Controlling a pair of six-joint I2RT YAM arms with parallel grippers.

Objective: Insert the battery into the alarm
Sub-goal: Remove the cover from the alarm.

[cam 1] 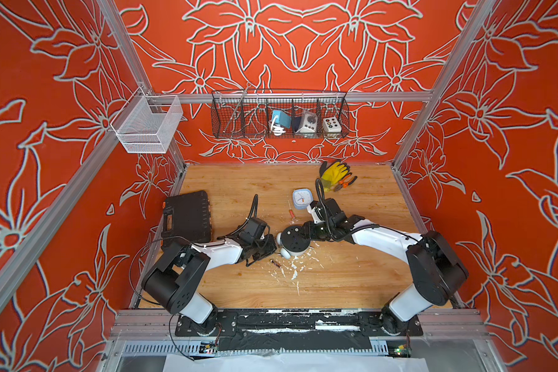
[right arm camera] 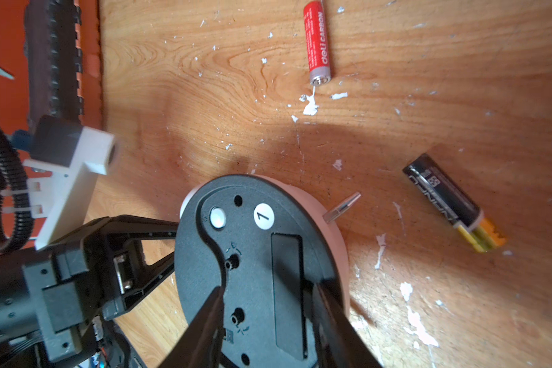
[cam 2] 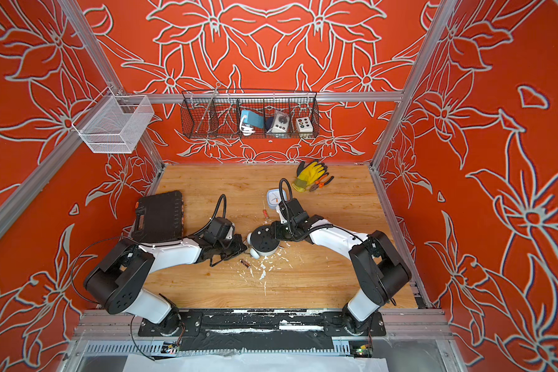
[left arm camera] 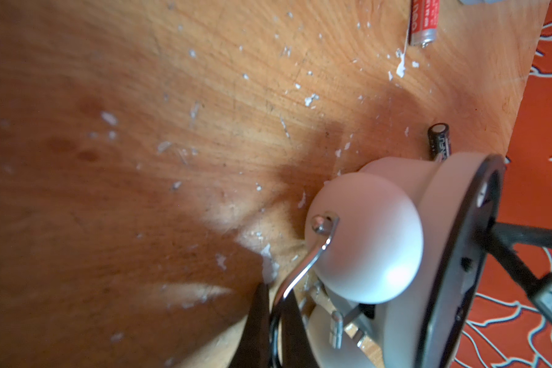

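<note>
The alarm (cam 1: 293, 241), a round twin-bell clock, lies face down mid-table with its black back (right arm camera: 255, 255) up and the rectangular battery cover (right arm camera: 287, 286) closed. My left gripper (left arm camera: 273, 296) is shut on its thin wire handle (left arm camera: 303, 267), next to a white bell (left arm camera: 364, 242). My right gripper (right arm camera: 268, 296) hovers over the back, jaws apart to either side of the cover, with nothing between them. A black battery (right arm camera: 453, 204) with a yellow-orange end lies loose on the wood (cam 1: 275, 263) near the alarm. A red battery (right arm camera: 317, 41) lies farther off, (cam 1: 292, 214) in a top view.
A blue square clock (cam 1: 302, 199) sits just behind my right wrist. A yellow glove (cam 1: 334, 172) and pliers (cam 1: 345, 183) lie at the back right, and a black tool case (cam 1: 187, 217) at the left. White flecks litter the wood. Wire baskets (cam 1: 279, 114) hang on the wall.
</note>
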